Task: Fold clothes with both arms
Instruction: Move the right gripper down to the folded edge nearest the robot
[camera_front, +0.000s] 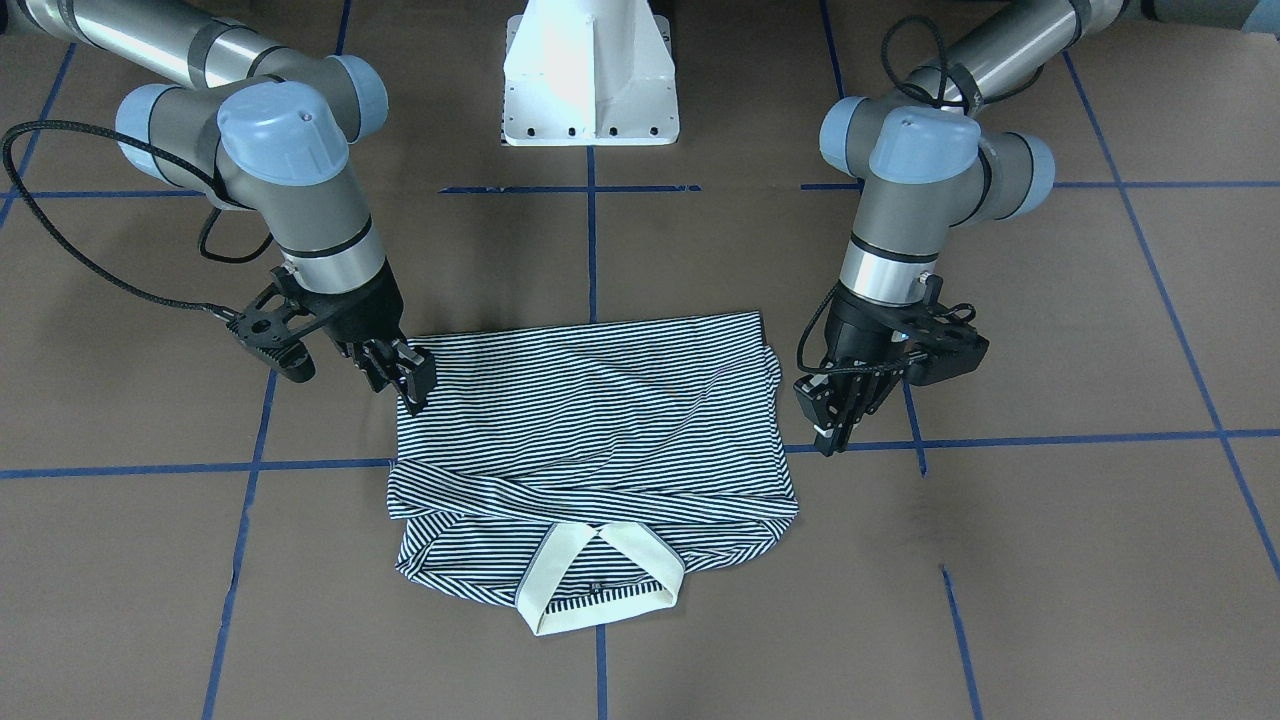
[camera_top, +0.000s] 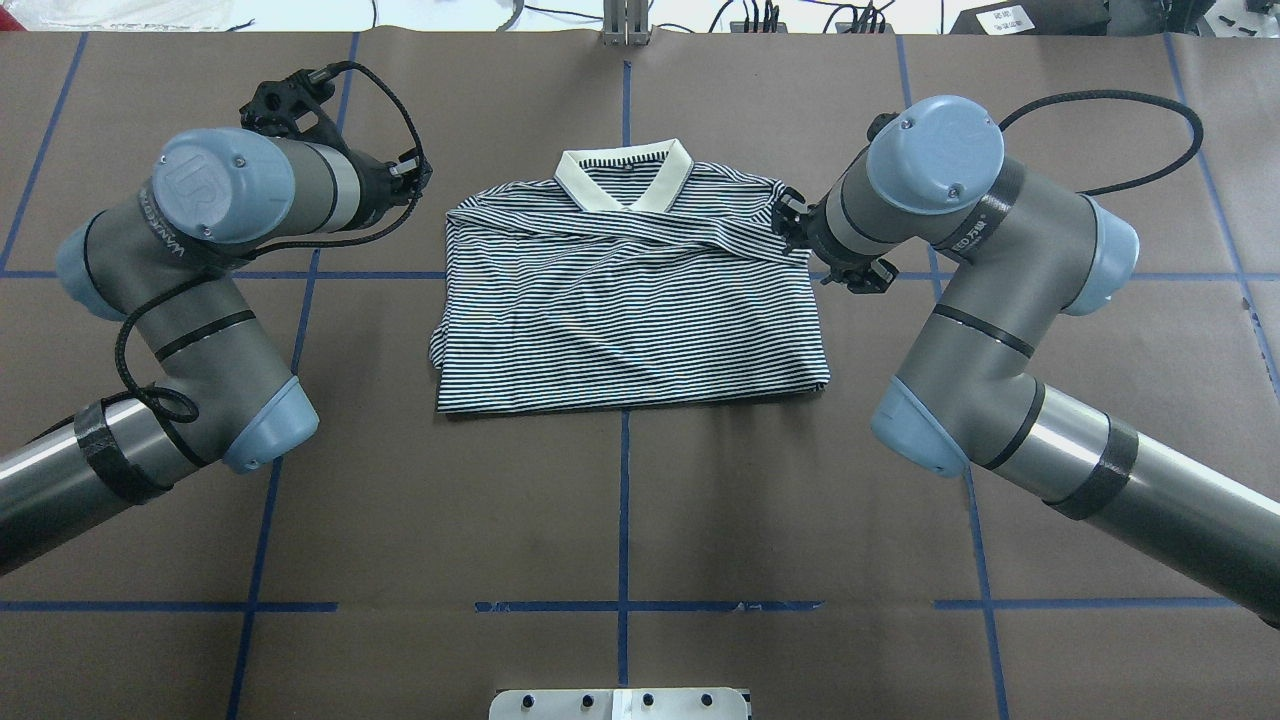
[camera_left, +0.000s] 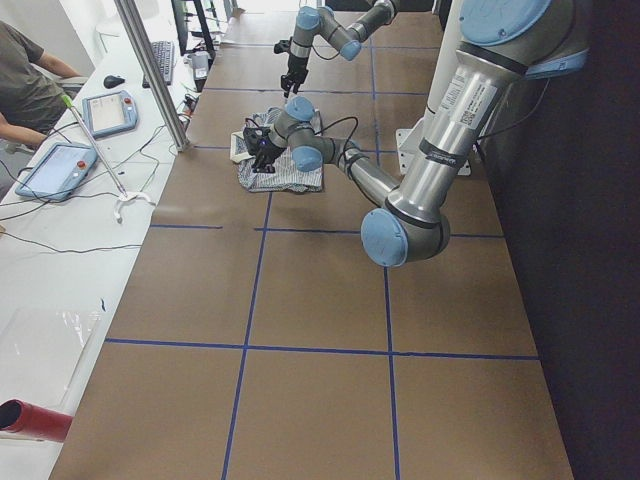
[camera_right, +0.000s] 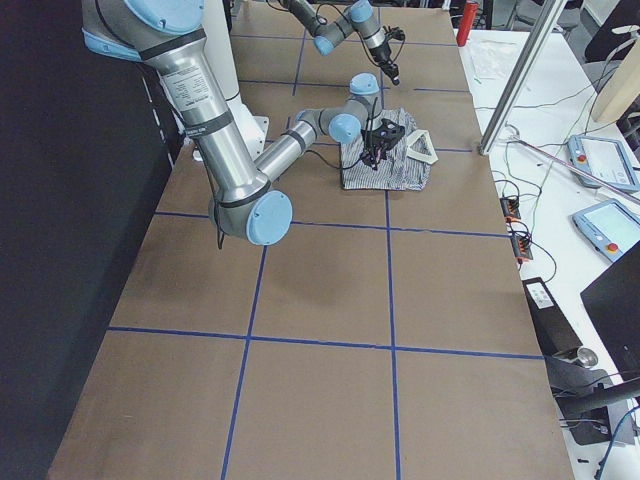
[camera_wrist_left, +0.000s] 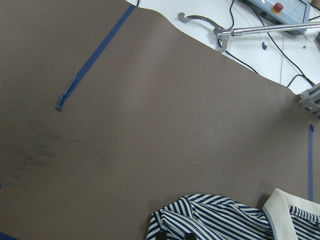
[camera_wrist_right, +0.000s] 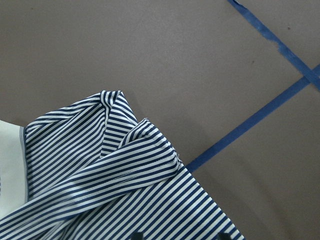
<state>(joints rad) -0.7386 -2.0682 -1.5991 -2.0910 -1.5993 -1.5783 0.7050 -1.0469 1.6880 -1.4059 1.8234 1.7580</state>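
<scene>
The striped polo shirt (camera_front: 590, 420) lies folded into a rectangle on the brown table, sleeves tucked in. Its cream collar (camera_front: 560, 570) is on the side away from the robot. The shirt also shows in the overhead view (camera_top: 630, 300). My right gripper (camera_front: 405, 385) is open and hovers over the shirt's edge by the shoulder (camera_top: 790, 225). The right wrist view shows that folded corner (camera_wrist_right: 110, 170) lying flat below it. My left gripper (camera_front: 830, 440) is off the other side of the shirt (camera_top: 415, 178), its fingers drawn together, holding nothing. The left wrist view shows the shirt's corner (camera_wrist_left: 215, 220).
The white pedestal base (camera_front: 590, 80) stands at the robot's side of the table. Blue tape lines (camera_front: 600, 250) cross the brown surface. A bench with tablets (camera_left: 60, 165) and a seated person (camera_left: 25, 80) runs beyond the far edge. A metal hook tool (camera_wrist_left: 200, 22) lies there.
</scene>
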